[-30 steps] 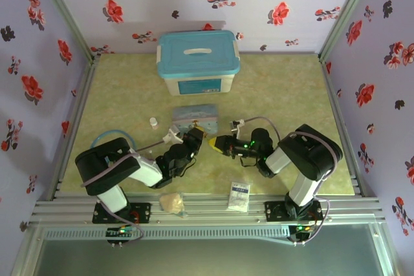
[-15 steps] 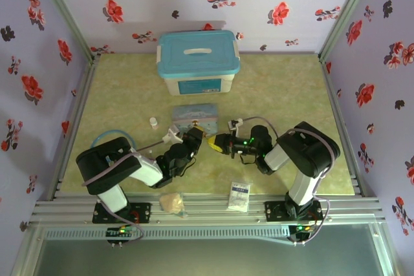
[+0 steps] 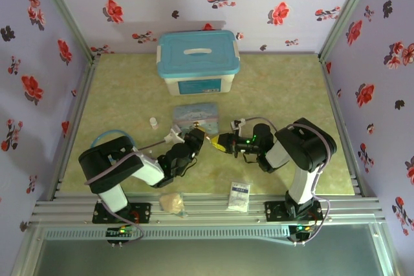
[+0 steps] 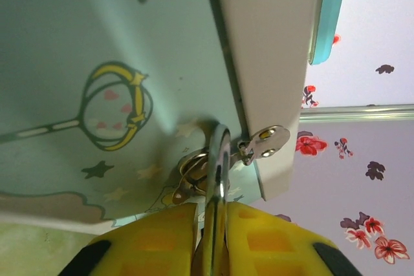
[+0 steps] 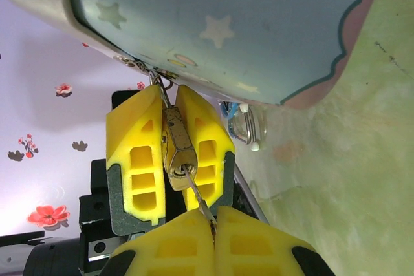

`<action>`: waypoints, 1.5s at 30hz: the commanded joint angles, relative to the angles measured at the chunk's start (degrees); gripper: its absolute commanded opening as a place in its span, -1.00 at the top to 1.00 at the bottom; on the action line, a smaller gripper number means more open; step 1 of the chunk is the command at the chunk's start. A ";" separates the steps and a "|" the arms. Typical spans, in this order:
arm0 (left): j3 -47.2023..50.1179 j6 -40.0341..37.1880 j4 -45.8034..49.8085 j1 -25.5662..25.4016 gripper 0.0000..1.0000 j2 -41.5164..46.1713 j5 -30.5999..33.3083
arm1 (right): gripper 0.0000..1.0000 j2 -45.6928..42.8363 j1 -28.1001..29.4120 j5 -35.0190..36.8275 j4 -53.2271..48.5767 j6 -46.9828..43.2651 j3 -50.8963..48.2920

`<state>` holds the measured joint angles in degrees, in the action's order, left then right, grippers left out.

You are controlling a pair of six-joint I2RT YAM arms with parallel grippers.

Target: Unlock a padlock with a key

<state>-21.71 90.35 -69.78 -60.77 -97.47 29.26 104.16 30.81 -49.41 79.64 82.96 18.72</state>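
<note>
Both arms hunched in, pincers nose to nose

Left arm [image 3: 123, 163] and right arm [image 3: 303, 147] are folded low, elbows out, forearms angled at each other. Left pincer [image 3: 196, 138] has its yellow fingers [image 5: 139, 159] clamped on the padlock [image 5: 176, 150]. Right pincer [image 3: 218, 141] is squeezed tight on the key [image 5: 197, 200], tips nearly touching.

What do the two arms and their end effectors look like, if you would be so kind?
The left arm and right arm are bulky black joint housings joined by white links, on black bases. The left end effector and right end effector carry chunky yellow fingers with rectangular cut-outs, backed in dark grey. A thin grey cable arches over the right wrist, where small green lights glow.
</note>
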 commanded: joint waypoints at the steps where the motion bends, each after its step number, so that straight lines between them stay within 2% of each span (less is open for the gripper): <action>1: -2.10 1.23 -5.46 -2.77 1.00 -0.57 -10.03 | 1.00 0.64 -1.10 8.70 -0.27 0.40 2.54; 5: -2.50 0.99 -5.50 -2.85 1.00 -1.38 -10.43 | 1.00 -0.80 -2.49 7.82 -0.26 2.07 2.42; 10: -2.80 1.15 -5.54 -2.92 1.00 -2.28 -10.42 | 1.00 -0.58 -0.98 8.88 -0.27 7.90 3.71; 17: -3.96 1.10 -5.54 -2.77 1.00 -2.59 -10.00 | 1.00 -1.63 -0.66 12.02 -0.28 10.84 1.98; 34: -5.16 1.44 -5.55 -2.22 1.00 -4.17 -9.79 | 1.00 -4.93 -0.51 15.12 -0.23 9.38 -2.53; 41: -6.62 3.62 -5.64 -2.07 1.00 -5.03 -9.86 | 1.00 -4.47 4.83 21.25 -0.26 7.05 -2.25; 45: -6.77 2.14 -5.55 -1.91 1.00 -4.52 -8.78 | 1.00 -7.95 5.75 26.65 -0.27 3.91 -6.45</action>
<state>-25.15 92.66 -69.30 -61.12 -102.59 24.99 99.04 34.89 -27.00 78.59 90.50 14.63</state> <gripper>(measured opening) 0.147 0.048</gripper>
